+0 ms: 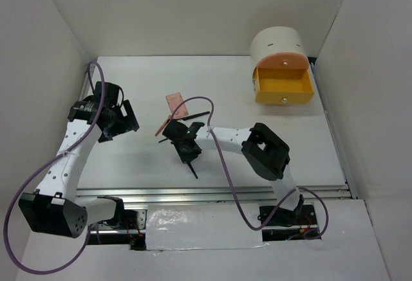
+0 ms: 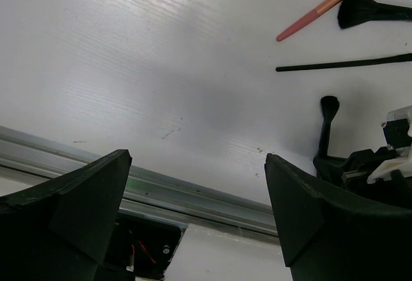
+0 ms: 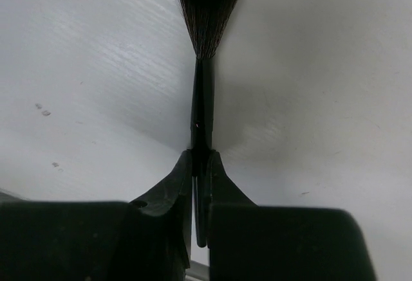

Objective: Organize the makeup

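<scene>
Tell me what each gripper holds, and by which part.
Right gripper pinches a black brush by its thin handle, bristles free. Left gripper is open, holding nothing.

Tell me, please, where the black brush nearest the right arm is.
Top view, centre: the black brush is clamped in the right gripper, near the pink palette.

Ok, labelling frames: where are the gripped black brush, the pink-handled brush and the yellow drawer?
gripped black brush (image 3: 202, 101), right wrist view, handle.
pink-handled brush (image 2: 315, 14), left wrist view, handle.
yellow drawer (image 1: 273, 96), top external view, front panel.
</scene>
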You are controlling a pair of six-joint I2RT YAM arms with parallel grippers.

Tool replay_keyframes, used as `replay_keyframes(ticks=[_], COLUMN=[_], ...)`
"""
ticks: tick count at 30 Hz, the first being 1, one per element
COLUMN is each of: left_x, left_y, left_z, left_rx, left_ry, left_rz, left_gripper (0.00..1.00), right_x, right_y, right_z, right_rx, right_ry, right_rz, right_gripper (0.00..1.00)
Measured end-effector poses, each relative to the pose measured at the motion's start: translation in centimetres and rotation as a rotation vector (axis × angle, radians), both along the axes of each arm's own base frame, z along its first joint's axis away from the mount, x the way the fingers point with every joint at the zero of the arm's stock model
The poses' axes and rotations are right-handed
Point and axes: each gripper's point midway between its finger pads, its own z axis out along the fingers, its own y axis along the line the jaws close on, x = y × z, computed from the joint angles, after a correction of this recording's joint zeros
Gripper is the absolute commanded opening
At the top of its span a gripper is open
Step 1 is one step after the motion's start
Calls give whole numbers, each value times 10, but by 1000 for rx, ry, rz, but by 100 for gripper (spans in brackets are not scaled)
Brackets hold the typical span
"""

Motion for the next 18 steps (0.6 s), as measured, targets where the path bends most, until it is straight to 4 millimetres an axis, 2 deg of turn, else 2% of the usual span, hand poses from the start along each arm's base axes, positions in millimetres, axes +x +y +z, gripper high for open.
replay_keyframes(ticks=[2, 4, 6, 8, 9, 10, 11, 13, 15, 17, 18], left_x=[0, 0, -1, -1, 0, 0, 0, 0, 1, 3, 3], left_y=[0, 0, 0, 0, -1, -2, -3, -6, -9, -11, -12], left_z=[0, 0, 1, 4, 5, 6, 7, 7, 8, 10, 12], left_rx=[-1, -2, -2, -4, -10, -13, -21, -34, -47, -58, -62], left_ry=[1, -1, -7, -20, -26, -32, -34, -36, -40, -47, -51], left_rz=[-1, -1, 0, -1, -4, -5, -9, -15, -22, -28, -31], left_gripper=[99, 99, 100, 99, 99, 99, 99, 99, 100, 99, 99], right_x=[-2, -3, 7, 40, 64, 88, 112, 132, 128, 134, 143], right_y=[1, 3, 5, -4, -21, -46, -90, -178, -239, -277, -288], right_z=[2, 19, 56, 124, 170, 218, 268, 335, 373, 397, 397], right_rx=[13, 66, 178, 378, 508, 646, 785, 959, 1079, 1163, 1168], right_ry=[16, 48, 43, -15, -78, -165, -281, -506, -639, -703, -717], right_rz=[1, -29, -94, -250, -363, -483, -655, -964, -1190, -1355, -1415], right_gripper=[0, 0, 0, 0, 0, 0, 0, 0, 0, 0, 0])
